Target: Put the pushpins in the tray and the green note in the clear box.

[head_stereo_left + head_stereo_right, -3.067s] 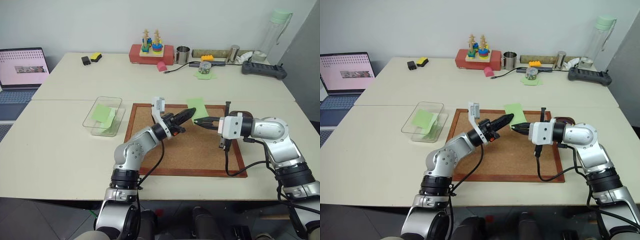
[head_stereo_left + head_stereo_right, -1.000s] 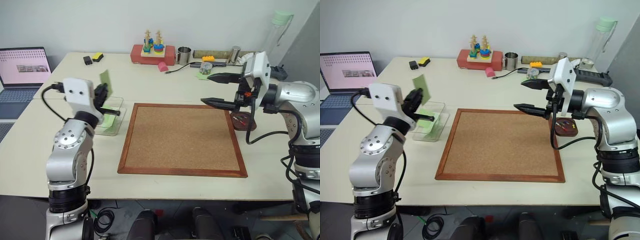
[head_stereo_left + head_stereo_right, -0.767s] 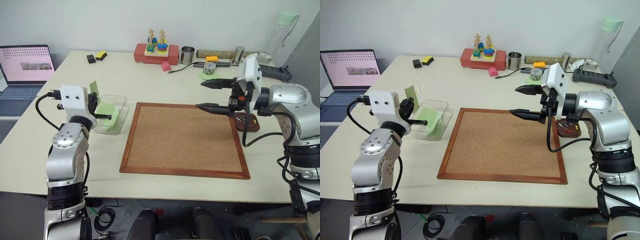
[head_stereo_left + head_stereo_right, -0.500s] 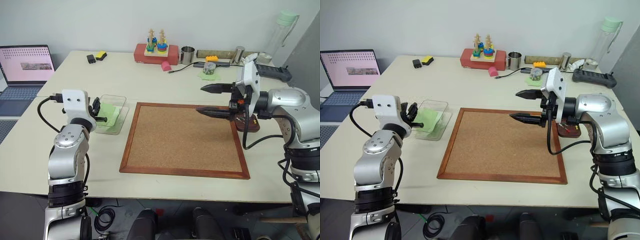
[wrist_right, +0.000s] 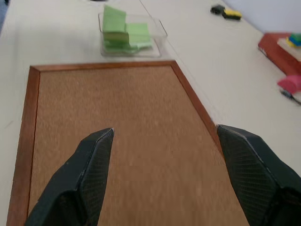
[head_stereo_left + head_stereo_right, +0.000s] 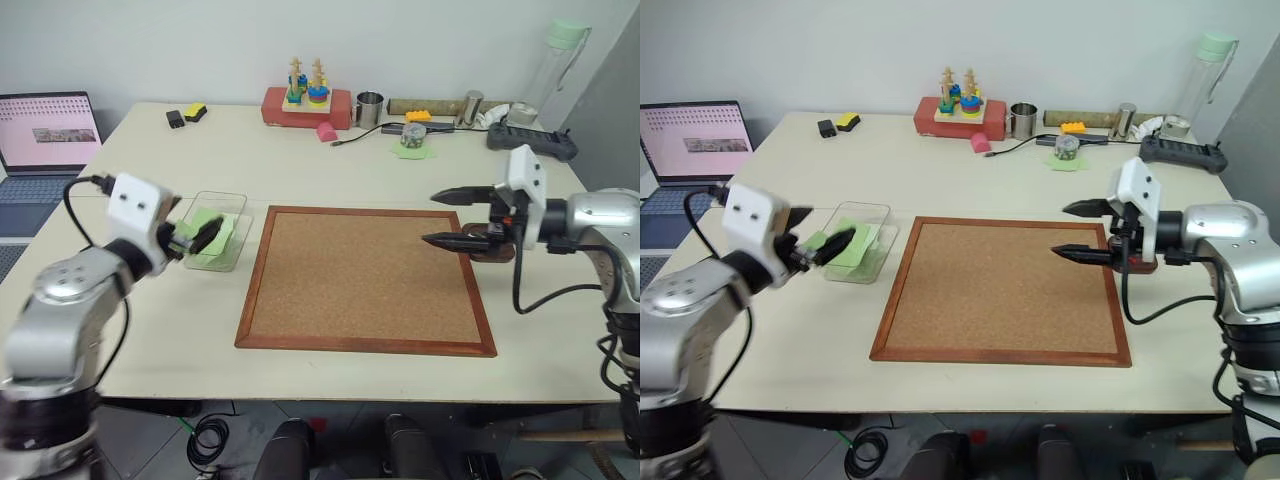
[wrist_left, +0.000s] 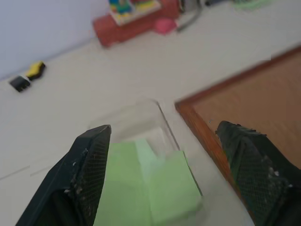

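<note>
The clear box (image 6: 222, 214) sits left of the cork board and holds a few pale green sheets; the green note (image 7: 146, 181) lies among them, free of any grip. My left gripper (image 6: 203, 236) hangs open over the box's near left end, its fingers (image 7: 89, 169) spread on either side of the sheets. Over the board's right edge my right gripper (image 6: 452, 218) is open and holds nothing. A sliver of the dark brown tray (image 6: 492, 254) shows behind it. The pushpins are hidden by the right gripper.
A wooden-framed cork board (image 6: 365, 280) fills the table's middle. A laptop (image 6: 45, 135) stands at the far left. Along the back are a red block with a stacking toy (image 6: 303, 105), a metal cup (image 6: 367, 108), a black controller (image 6: 530, 140) and a tall bottle (image 6: 555, 70).
My left gripper, shut on the green note above the box earlier, came down, drew back and opened; the note now lies in the box. My right gripper moved right and lower.
</note>
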Robot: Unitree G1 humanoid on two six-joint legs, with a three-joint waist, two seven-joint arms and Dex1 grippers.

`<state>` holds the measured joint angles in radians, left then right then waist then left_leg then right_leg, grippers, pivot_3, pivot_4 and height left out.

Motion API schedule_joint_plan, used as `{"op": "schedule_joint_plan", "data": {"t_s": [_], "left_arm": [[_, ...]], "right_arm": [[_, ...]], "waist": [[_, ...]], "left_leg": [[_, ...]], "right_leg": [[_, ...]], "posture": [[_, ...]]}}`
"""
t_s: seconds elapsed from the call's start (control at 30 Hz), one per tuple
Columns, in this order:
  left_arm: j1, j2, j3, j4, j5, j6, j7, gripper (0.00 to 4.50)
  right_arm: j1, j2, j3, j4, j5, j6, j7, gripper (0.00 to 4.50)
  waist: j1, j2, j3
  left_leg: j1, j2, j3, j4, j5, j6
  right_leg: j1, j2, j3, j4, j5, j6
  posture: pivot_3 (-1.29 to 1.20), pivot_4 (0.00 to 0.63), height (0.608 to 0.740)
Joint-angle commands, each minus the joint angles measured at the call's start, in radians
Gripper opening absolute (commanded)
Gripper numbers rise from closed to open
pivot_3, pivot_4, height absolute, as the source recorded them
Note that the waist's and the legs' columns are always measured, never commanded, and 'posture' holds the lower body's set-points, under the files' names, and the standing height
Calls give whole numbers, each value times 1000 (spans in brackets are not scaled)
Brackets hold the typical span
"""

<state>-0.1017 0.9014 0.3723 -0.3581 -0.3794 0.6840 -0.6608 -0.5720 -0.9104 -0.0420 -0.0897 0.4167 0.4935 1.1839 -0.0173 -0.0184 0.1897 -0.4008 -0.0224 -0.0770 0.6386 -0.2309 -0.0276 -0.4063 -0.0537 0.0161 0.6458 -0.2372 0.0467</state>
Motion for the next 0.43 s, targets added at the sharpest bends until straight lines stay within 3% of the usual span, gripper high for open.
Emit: {"op": "schedule_joint_plan", "data": {"t_s": [0.03, 0.23, 0.43], "left_arm": [[96, 81, 163, -10, -22, -65, -157, 3763], [271, 162, 307, 129, 13, -179, -362, 3763], [279, 161, 330, 166, -12, -204, -407, 3763]], "right_arm": [[53, -80, -85, 21, -12, -45, 29, 3639], [205, -193, -178, 135, -42, -119, 76, 3639], [261, -213, -190, 147, -55, -165, 82, 3639]], "waist": [[0, 0, 0], [1, 0, 0], [-1, 0, 0]], "left_leg": [[0, 0, 0, 0, 0, 0], [1, 1, 1, 0, 0, 0], [2, 2, 1, 0, 0, 0]], "right_leg": [[0, 0, 0, 0, 0, 0], [1, 0, -1, 1, -6, -2], [1, -1, 0, 1, -6, -2]], "posture": [[0, 150, 740], [0, 150, 740], [0, 150, 740]]}}
